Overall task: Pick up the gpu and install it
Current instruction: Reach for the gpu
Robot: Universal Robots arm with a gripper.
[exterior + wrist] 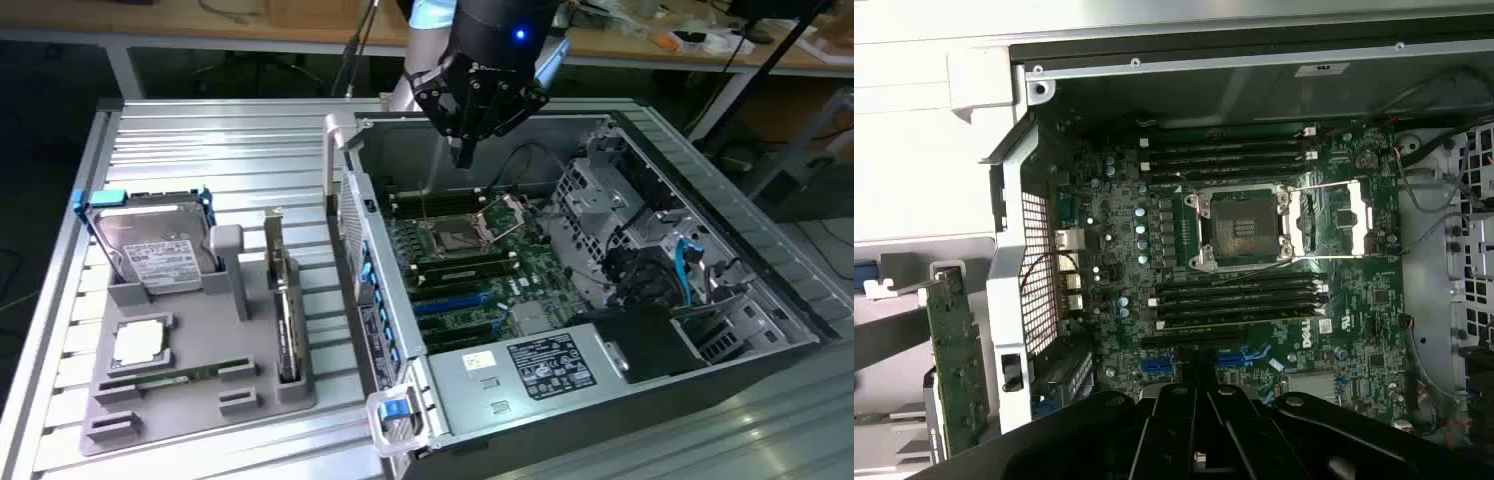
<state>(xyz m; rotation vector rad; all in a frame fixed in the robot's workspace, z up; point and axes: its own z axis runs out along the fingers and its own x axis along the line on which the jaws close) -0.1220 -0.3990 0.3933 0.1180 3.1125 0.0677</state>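
The gpu (284, 315) stands on edge in a slot of the grey holder tray (200, 400) at the exterior view's left, its silver bracket pointing up. In the wrist view the gpu (954, 360) shows as a green board beside the case's rear wall. My gripper (463, 152) hangs over the far end of the open computer case (694, 180), above the motherboard (481, 270). It is shut with nothing between its fingers, and well apart from the gpu. Its black fingers (1172, 420) meet high over the area around the open CPU socket (1239, 225).
The tray also holds a silver hard drive with blue clips (147, 245), a processor chip (140, 343) and a thin memory stick (174, 377). The case's rear wall (358, 230) stands between tray and motherboard. Drive cages and cables (641, 240) fill the case's right side.
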